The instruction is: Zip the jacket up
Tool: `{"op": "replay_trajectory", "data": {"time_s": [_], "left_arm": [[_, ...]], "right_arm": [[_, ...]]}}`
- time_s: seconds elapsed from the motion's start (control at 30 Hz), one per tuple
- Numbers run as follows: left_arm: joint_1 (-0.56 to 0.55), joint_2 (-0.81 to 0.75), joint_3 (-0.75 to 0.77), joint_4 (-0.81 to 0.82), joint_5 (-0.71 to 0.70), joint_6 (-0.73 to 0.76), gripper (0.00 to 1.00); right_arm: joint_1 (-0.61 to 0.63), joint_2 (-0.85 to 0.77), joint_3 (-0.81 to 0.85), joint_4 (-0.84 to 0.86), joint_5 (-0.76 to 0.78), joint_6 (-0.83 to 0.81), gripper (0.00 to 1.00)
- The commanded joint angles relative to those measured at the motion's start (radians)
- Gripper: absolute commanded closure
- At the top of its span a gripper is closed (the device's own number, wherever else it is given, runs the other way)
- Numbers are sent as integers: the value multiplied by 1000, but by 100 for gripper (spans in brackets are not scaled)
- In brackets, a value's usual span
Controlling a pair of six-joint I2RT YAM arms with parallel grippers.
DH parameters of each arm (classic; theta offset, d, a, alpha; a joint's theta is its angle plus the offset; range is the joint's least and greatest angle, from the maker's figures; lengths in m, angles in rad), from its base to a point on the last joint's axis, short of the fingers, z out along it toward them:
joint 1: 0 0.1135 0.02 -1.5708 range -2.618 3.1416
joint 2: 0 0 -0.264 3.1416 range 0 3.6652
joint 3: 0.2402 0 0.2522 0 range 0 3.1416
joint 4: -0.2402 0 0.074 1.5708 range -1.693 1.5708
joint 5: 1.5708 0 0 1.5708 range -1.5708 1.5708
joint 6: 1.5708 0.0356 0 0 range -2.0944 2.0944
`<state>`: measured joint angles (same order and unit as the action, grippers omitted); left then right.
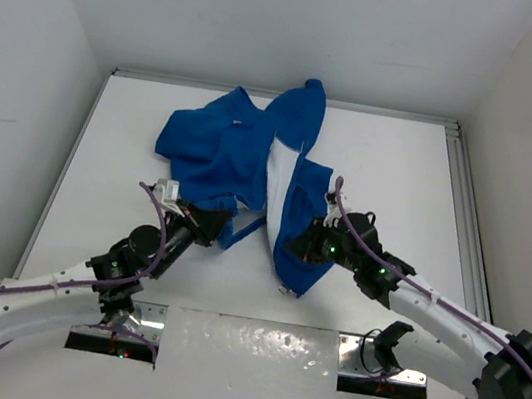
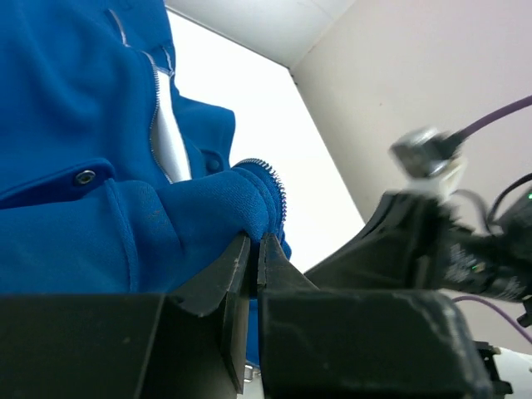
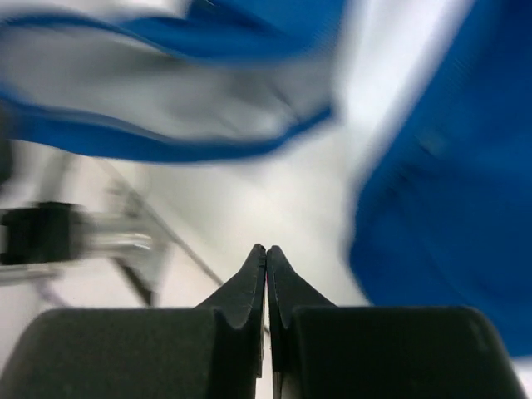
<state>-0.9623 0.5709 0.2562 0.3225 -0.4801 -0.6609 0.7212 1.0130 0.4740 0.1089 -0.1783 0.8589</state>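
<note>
My left tool [image 2: 256,248] is clamped on a fold of the royal-blue fleece jacket [image 1: 219,147], pinching the edge just beside a curled run of zipper teeth [image 2: 279,187]. My right tool [image 3: 266,256] is closed with nothing between its tips. It hovers near the other front edge, with blue cloth to its right in the wrist view. The jacket lies crumpled on the desk [image 1: 402,171], toward the far side. Its front is open, and a pale panel [image 1: 278,176] shows between the two blue halves.

I think the main risk is my left grip. It looks to be on soft fleece rather than on the zipper tape, so a pull could let the cloth slide out or drag the whole garment across the desk. With my right tool empty, nothing steadies the other edge, and the two zipper ends may never line up. Bunched fleece near the teeth could also jam the slider.

I cannot find the slider or the bottom pin in any view, so I cannot say where the zip would start. My own arms cover the lower hem from above. The right wrist view is smeared, leaving only blue and white shapes. A small metal snap [image 2: 85,176] shows, but I cannot tell what it fastens. The sleeves are folded into the heap.
</note>
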Motion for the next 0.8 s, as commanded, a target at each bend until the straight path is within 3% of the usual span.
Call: {"op": "replay_trajectory", "data": {"time_s": [0.0, 0.23, 0.3, 0.37, 0.47, 0.53, 0.7, 0.77], "left_arm": [[-3, -49, 43, -25, -6, 41, 100], [-3, -86, 54, -146, 14, 52, 100], [-3, -91, 57, -158, 15, 58, 100], [-3, -92, 60, -166, 20, 63, 100], [-3, -91, 45, -152, 44, 57, 100], [-3, -75, 43, -143, 51, 53, 100], [-3, -65, 38, -138, 66, 46, 100], [-3, -65, 46, -148, 66, 46, 100]], "right_arm": [[-3, -2, -60, -242, 120, -75, 100], [-3, 29, -84, -423, 229, -115, 97], [-3, 26, -107, -452, 273, -109, 73], [-3, 30, -117, -459, 286, -109, 58], [-3, 51, -127, -427, 220, -127, 51], [-2, 62, -124, -388, 151, -139, 55], [30, 94, -45, -412, 140, -204, 96], [38, 93, -20, -434, 170, -228, 100]]}}
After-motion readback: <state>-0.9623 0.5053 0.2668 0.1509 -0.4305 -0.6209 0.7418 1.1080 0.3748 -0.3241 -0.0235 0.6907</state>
